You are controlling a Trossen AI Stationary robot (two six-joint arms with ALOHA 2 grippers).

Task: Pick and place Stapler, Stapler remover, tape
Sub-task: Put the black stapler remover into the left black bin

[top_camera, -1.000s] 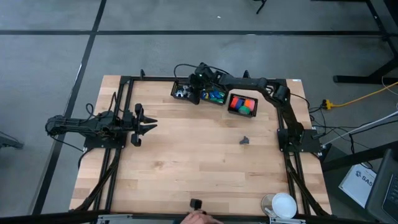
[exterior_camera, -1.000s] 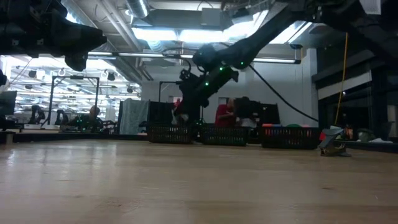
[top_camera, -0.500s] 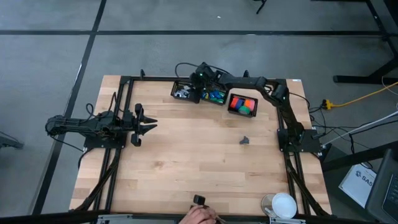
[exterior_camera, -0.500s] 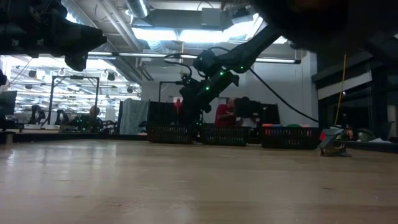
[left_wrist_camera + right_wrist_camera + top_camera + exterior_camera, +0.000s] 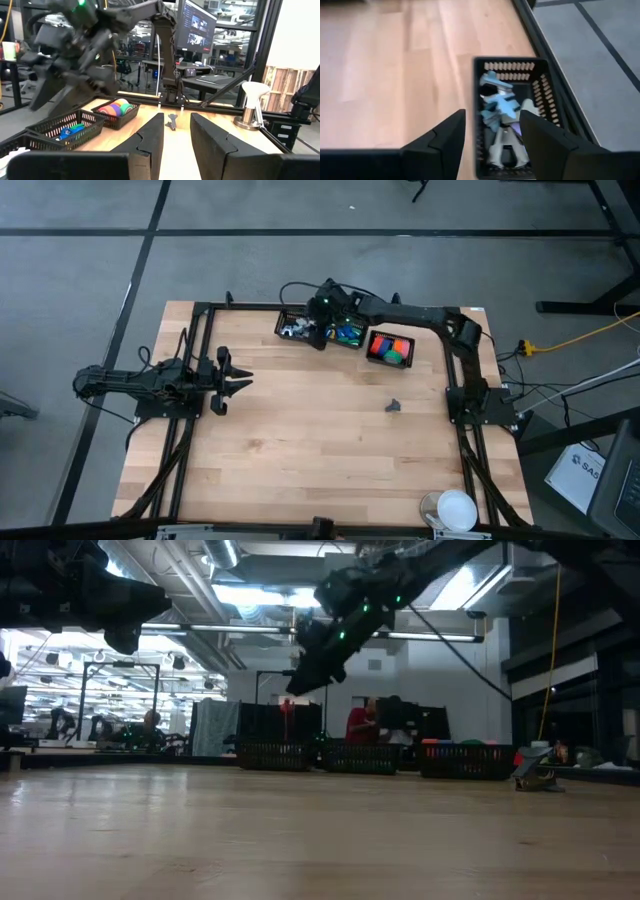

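Stapler remover point(image 5: 394, 406) — one, on table | baskets: three | right end effector point(image 5: 492, 131) — parted, empty | left end effector point(image 5: 176, 136) parted, empty

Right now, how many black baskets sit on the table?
3, in a row along the far edge: the left basket under the right arm's jaws, the middle basket, and the right basket.

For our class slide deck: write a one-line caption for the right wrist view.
Right gripper, fingers open and empty, hovers above a black basket of pastel claw-shaped staple removers at the wooden table's edge.
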